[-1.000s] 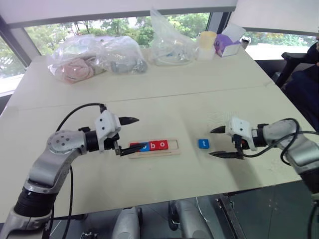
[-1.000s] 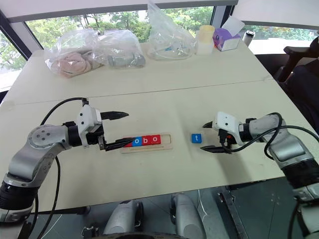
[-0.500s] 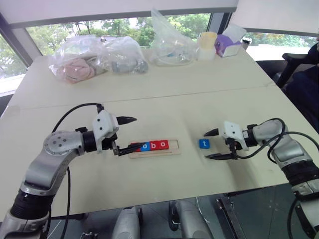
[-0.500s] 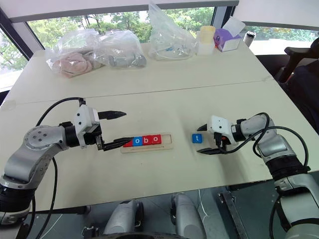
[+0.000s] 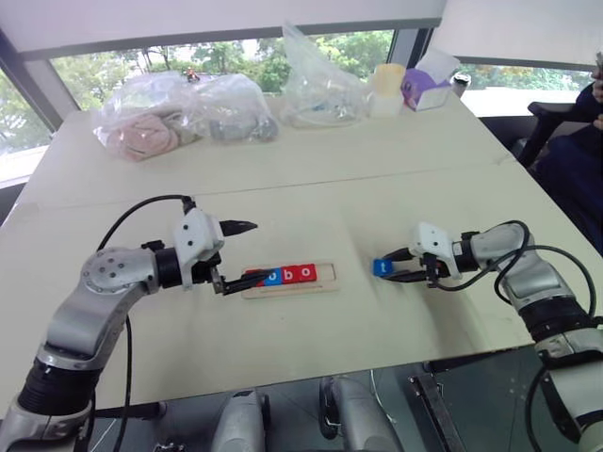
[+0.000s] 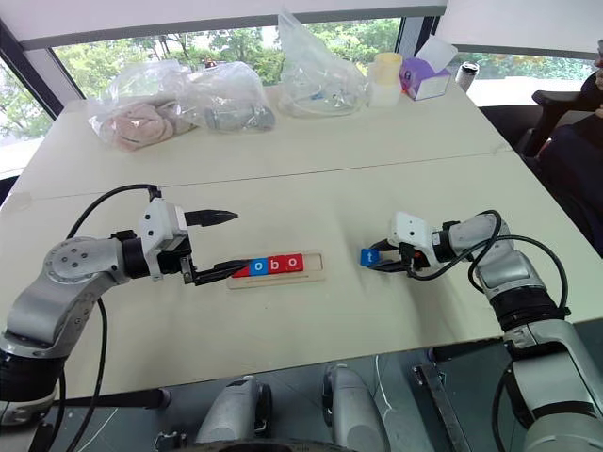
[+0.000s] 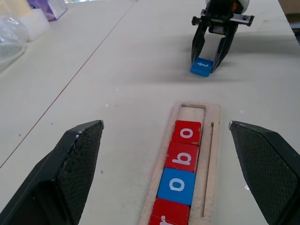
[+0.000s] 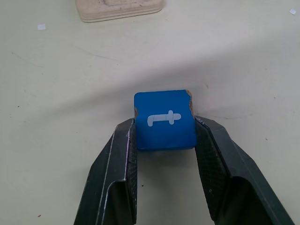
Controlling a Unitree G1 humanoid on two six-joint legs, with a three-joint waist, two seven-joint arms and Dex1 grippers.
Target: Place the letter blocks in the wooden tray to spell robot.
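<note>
1 blue t block (image 8: 164, 120), pinched between right tool (image 8: 165, 140) fingers, on table (image 8: 56, 93)

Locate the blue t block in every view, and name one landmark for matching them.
Left eye view: blue t block, right of centre, at the right gripper.
Right eye view, right of centre.
Left wrist view, far, between fingers.
Right wrist view, centre, clamped.
Landmark: wooden tray.
</note>
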